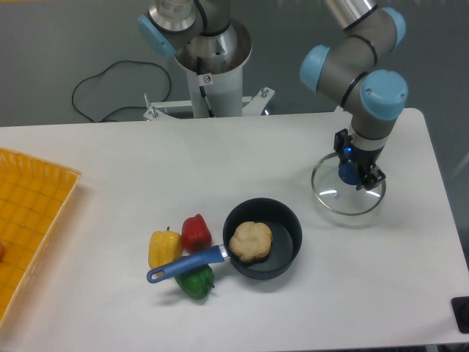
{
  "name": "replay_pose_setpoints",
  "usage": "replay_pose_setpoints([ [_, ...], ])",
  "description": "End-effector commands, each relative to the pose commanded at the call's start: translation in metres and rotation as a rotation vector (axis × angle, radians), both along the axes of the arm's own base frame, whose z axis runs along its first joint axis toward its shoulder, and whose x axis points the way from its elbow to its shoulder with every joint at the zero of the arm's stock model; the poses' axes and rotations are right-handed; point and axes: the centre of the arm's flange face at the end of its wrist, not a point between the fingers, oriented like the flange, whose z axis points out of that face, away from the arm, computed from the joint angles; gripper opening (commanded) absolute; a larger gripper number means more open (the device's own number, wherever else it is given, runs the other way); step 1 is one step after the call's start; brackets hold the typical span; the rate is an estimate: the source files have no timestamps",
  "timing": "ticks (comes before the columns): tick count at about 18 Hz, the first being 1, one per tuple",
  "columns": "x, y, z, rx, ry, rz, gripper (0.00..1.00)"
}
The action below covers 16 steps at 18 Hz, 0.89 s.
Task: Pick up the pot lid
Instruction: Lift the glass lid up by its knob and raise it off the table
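Camera view: from where I stand beside the scene, a two-finger robot gripper (359, 170) reaches in from the upper right. Its fingers are drawn in narrow around the blue knob (349, 174) of a round, clear pot lid with a thin pale rim (333, 195). The lid spreads out directly beneath the gripper; I cannot be sure whether its rim is wholly off the white tabletop (110, 183).

Toward the picture's left and nearer the viewer than the gripper sits a round black pan (283, 249) with a blue handle (189, 264), holding a lumpy tan item (250, 240). Farther left of the gripper, by that handle, are red (196, 233), yellow (165, 248) and green peppers (195, 283).

The grip seems the likeliest weak point. The knob is small and looks smooth, so an off-centre pinch could let it turn or slip out during a lift. The wide disc could then swing down on one side and knock the table. Carried low toward the pan, its edge might catch the pan's wall.
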Motion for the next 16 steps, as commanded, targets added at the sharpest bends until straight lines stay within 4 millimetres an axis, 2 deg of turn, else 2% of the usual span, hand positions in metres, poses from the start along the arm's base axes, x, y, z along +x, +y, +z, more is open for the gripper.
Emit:
replay_pose_setpoints([
  [3,-0.003,-0.006,0.004,-0.003,-0.012,0.011,0.58],
  [6,-0.003,-0.012,0.018,0.002,0.006,0.021,0.59],
  [12,-0.009,-0.014,0.046,0.0,-0.002,0.026,0.59],
  [16,-0.012,-0.013,0.053,0.003,0.006,0.028,0.59],
])
